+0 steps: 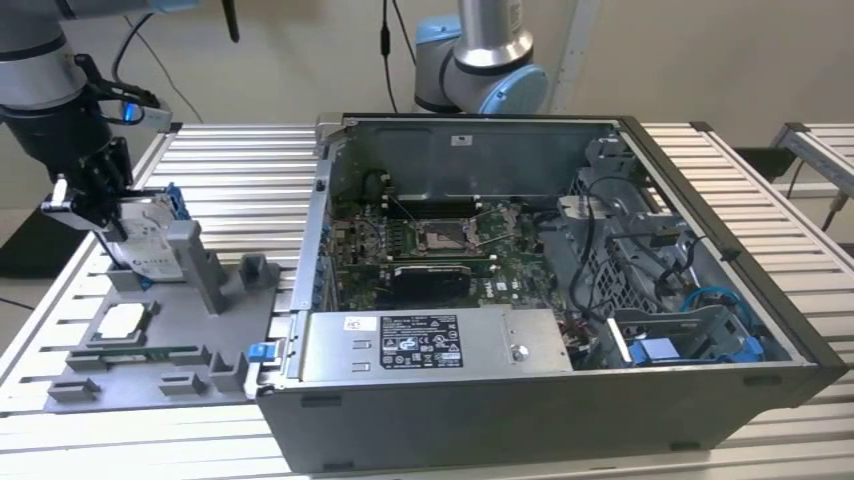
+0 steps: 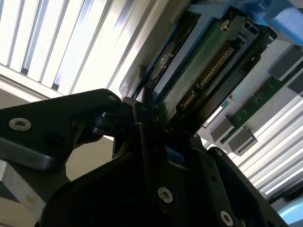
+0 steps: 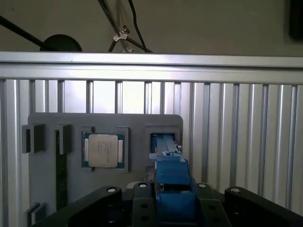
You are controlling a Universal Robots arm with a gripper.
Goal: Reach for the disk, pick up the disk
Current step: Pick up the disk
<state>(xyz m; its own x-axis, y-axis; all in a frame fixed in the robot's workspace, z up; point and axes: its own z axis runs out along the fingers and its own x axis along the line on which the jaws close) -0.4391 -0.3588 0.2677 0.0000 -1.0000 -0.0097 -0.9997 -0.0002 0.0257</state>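
The disk (image 1: pixel 150 240), a silver-grey drive with a white label in a blue caddy, stands on edge over the far end of the grey fixture plate (image 1: pixel 200 330), at the exterior view's left. My gripper (image 1: pixel 120 212) comes down on it from above and is shut on its upper end. In the second wrist view the disk's green circuit-board side (image 2: pixel 203 71) runs out from between the black fingers (image 2: pixel 142 123). In the first wrist view the blue caddy (image 3: pixel 171 187) sits clamped in my gripper (image 3: pixel 171 195), above the plate's slot (image 3: pixel 163 142).
A small square CPU chip (image 1: pixel 123 320) lies in a pocket of the plate, seen too in the first wrist view as the chip (image 3: pixel 103 150). The open computer case (image 1: pixel 534 420) stands close on the exterior view's right. A second arm's base (image 1: pixel 481 60) rises behind it. The table top is ribbed aluminium.
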